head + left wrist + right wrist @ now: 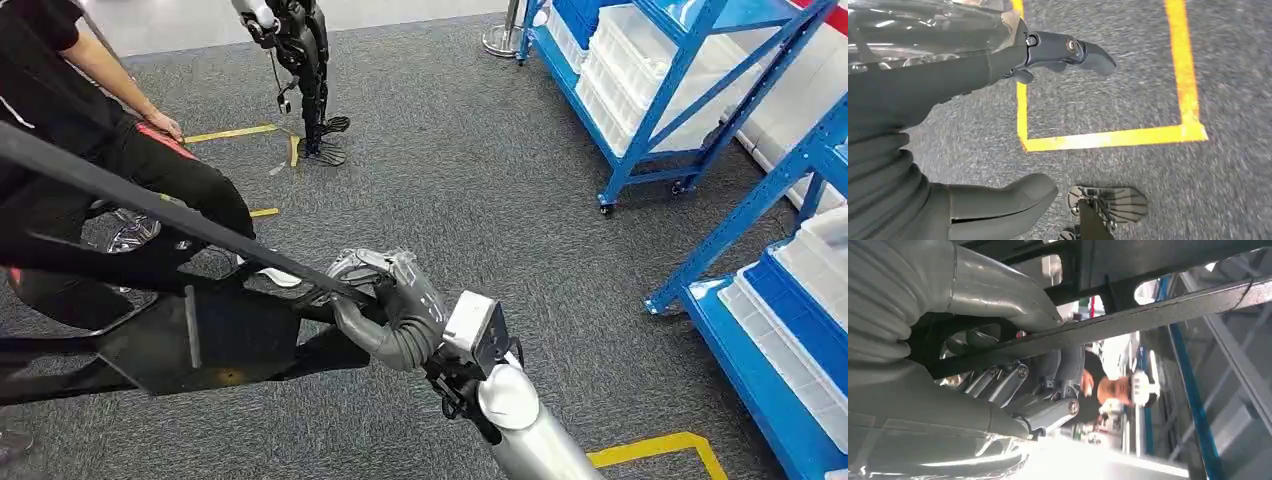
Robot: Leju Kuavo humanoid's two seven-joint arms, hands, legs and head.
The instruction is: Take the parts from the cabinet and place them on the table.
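Note:
My right hand [390, 300] is raised in front of me at the end of its silver arm. Its fingers curl around a slanting black bar [150, 200] of a dark frame. In the right wrist view that bar [1158, 310] runs between the thumb and the curled fingers [1043, 410] of the right hand [1013, 390]. My left hand [948, 85] hangs over the carpet with thumb and fingers apart and nothing between them. Crinkled clear plastic [923, 25] lies along the back of it. Blue shelving [690, 90] with white bins [650, 50] stands to the right.
A person in black [90, 130] sits at the left behind the black frame [200, 340]. Another robot's legs [305, 70] stand at the back. A second blue rack [790, 330] is close on the right. Yellow tape [1098, 137] marks the grey carpet.

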